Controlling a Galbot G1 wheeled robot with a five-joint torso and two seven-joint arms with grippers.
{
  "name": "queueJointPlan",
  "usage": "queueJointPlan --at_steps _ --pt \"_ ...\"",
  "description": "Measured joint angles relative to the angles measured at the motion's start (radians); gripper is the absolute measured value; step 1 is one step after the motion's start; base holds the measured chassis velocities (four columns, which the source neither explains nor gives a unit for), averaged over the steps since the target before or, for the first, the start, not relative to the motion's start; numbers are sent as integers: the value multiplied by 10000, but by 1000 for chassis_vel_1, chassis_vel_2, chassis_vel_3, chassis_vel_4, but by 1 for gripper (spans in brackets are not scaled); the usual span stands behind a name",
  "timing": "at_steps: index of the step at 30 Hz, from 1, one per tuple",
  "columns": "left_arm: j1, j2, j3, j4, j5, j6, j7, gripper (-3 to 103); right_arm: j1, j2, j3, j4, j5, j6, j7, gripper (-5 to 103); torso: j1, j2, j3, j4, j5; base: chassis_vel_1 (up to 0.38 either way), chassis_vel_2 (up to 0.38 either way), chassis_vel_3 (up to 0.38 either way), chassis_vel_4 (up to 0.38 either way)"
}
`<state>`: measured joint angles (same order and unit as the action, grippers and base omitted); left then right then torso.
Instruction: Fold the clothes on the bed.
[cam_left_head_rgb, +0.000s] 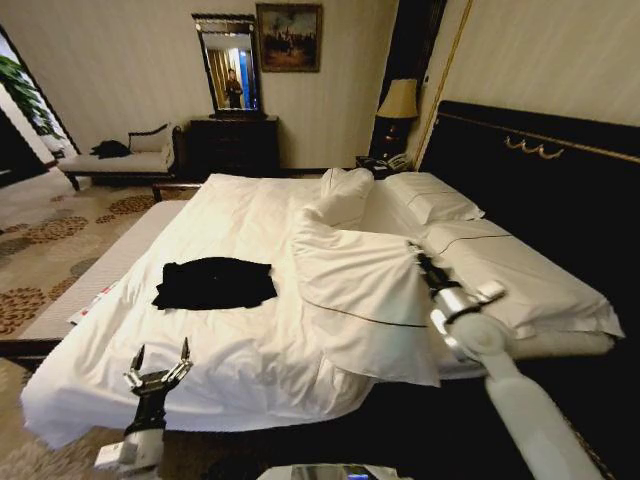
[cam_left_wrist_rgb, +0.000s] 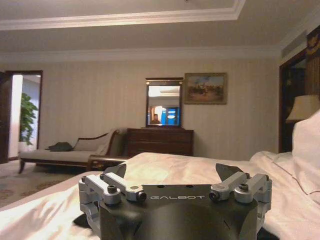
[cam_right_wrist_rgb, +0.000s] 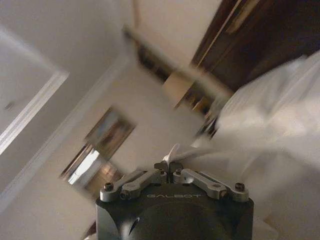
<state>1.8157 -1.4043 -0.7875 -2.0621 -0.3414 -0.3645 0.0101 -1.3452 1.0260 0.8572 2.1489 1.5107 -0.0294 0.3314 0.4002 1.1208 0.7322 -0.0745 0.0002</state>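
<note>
Left end effector was seen hovering at the near edge of the bed, fingers spread wide and pointing away toward the dresser, nothing held. Right end effector was stretched out over the turned-back duvet; in its wrist view the fingers were pressed together on a thin white fold, most likely a bit of that duvet.

Black T-shirt was laid flat on the sheet on the robot's left half of the bed, straight ahead of the left end effector and apart from it, not touched by anything. Its long axis was stretched roughly across the bed, side to side. It sat clearly nearer the left arm, with the right arm well off to the other side across the duvet, so the first reach was judged to be the left's job.

Surface-wise, soft white bedding was spread everywhere, rumpled toward the pillows, so some sink and drag was to be expected. A dark dresser with a mirror, a chaise and patterned carpet were visible behind.
</note>
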Motion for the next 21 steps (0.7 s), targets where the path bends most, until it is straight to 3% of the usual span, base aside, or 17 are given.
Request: queueJointPlan --at_steps 2,5,8,12,19,21 --pt "-77 57 30 38 -30 24 0 100 -143 48 202 62 26 34 44 1 0 0 0 -1 0 0 0 0 0" --pt "-490 351 244 255 -140 124 -2 100 -1213 697 1590 598 -121 300 373 1 0 0 0 4 -4 0 0 0 0" --pt "-646 465 371 344 -178 162 -4 100 -1682 1195 2082 813 -432 428 529 1 0 0 1 3 -2 0 0 0 0" --pt "-956 771 575 515 -352 198 1 100 -2993 2518 3253 1391 -791 755 1447 1 0 1 0 0 -2 0 0 0 0" --pt "-1118 1053 567 617 -662 191 12 100 -3896 3540 3657 1329 -1667 1451 2149 1 0 1 1 3 -5 0 0 0 0" --pt "-1163 1149 568 665 -747 163 21 100 -4021 3958 3709 972 -1981 1733 2692 1 2 1 1 4 -2 0 0 0 0"
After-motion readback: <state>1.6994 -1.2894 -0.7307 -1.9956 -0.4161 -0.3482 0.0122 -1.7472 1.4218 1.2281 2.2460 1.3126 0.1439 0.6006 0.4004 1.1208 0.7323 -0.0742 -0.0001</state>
